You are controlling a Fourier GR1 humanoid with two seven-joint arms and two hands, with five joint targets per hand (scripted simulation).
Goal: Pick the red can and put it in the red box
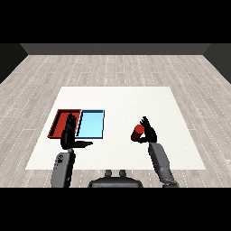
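One hand, the right hand (148, 131), is open beside the red can (138, 131) on the white table (131, 101), well right of both trays. Left hand (69, 135) is open, fingers straight, overlapping the red tray (58, 122), which adjoins the light blue tray (92, 124).

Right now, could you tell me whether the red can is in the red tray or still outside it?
Outside. The red can is on the table beside the right hand, well right of the red tray.
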